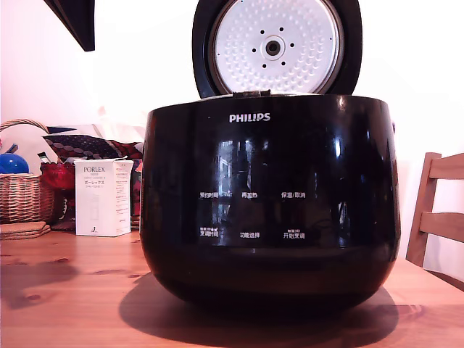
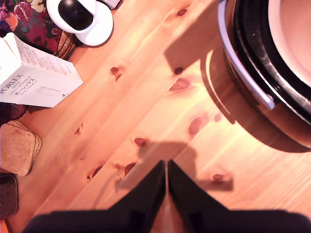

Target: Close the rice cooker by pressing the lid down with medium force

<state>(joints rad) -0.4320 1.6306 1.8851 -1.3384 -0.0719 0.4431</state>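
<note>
The rice cooker [image 1: 270, 203] is a big glossy black pot with white PHILIPS lettering, standing on the wooden table [image 1: 65, 290]. Its lid [image 1: 277, 47] stands open and upright at the back, its dimpled silver inner plate facing the exterior camera. In the wrist view the cooker's open rim [image 2: 272, 63] and a silver handle [image 2: 243, 68] show at one corner. My gripper [image 2: 166, 163] hangs above bare table beside the cooker, its two black fingers pressed together with nothing between them. A dark shape [image 1: 76, 22] at the exterior view's top left looks like part of the arm.
A white PORLEX box [image 1: 103, 197] [image 2: 34, 77] stands at the exterior view's left, with a wicker basket [image 1: 22, 196] and cork coasters [image 1: 23, 230] [image 2: 17, 148] beyond it. A round white camera [image 2: 80, 19] sits near the box. A wooden chair [image 1: 438, 210] is at the right.
</note>
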